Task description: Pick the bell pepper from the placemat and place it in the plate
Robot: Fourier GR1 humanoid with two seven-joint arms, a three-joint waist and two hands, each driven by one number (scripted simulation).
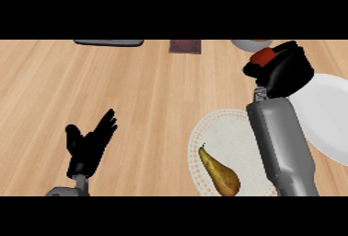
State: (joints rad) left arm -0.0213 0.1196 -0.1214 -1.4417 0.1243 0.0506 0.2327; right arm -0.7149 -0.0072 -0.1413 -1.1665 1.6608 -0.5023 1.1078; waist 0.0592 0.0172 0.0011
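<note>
Right hand: we see it raised past the placemat's far edge, fingers curled round a red thing at its top, which we take for the pepper.
Pepper: mostly hidden by the fingers; only a red patch shows, up near the far edge of the counter, off the placemat and just left of the plate.
Plate: white, at the view's right, partly behind the right forearm; its near rim is clear of the placemat's right side.
Placemat: pale and round, with a brownish pear lying on its near part.
Left hand: resting at lower left, fingers straight and up, holding nothing.
Step in hand: we judge the pepper is picked and the carry to the plate is what remains.
How to do it well: we should swing the right hand rightward until the pepper is over the plate's bare middle, not its rim, then lower before uncurling the fingers.
Risk: a release near the rim could let the pepper roll back onto the placemat.
Far edge: a dark tray, a maroon block and a bowl sit there, well apart from our path.
</note>
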